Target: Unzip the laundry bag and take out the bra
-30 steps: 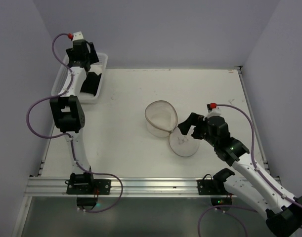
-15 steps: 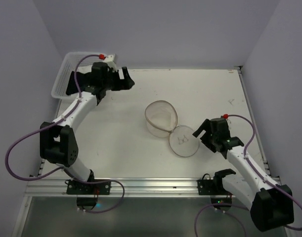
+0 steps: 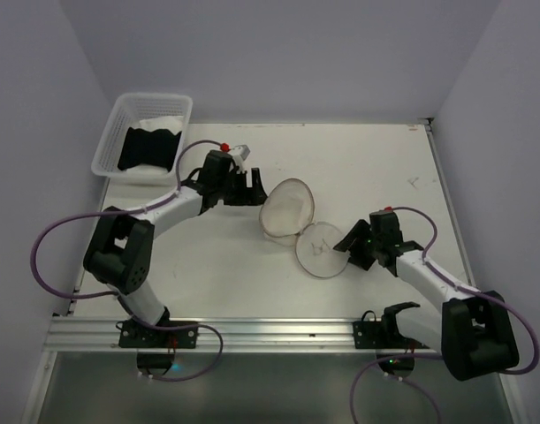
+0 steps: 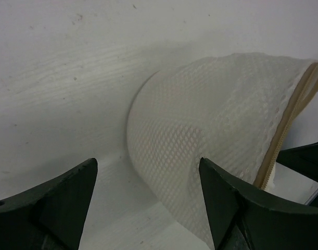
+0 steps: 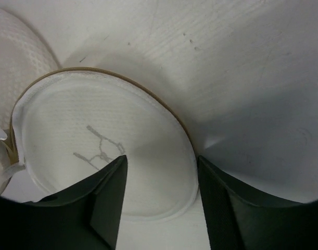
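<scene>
White laundry bag (image 3: 285, 205) gapes (lid (image 3: 318, 252) flopped), basket (image 3: 106, 147) holds black bra (image 3: 148, 147); left claw (image 3: 255, 187), right claw (image 3: 348, 250) wide.

In the left wrist view the laundry bag (image 4: 200, 130) runs off the picture at 3 and 5 o'clock with its mouth turned away, so its inside is hidden, and the left fingers (image 4: 54, 213) are cut off at 6 o'clock. In the right wrist view the right fingers (image 5: 237, 208) cover the rim of the lid (image 5: 70, 120) at 5 and 7 o'clock, and the bag's body is cut off at 9 o'clock. From above, the dark bundle (image 3: 148, 148) in the basket (image 3: 106, 150) at the 10 o'clock corner of the worktop (image 3: 376, 159) is too small to name.
</scene>
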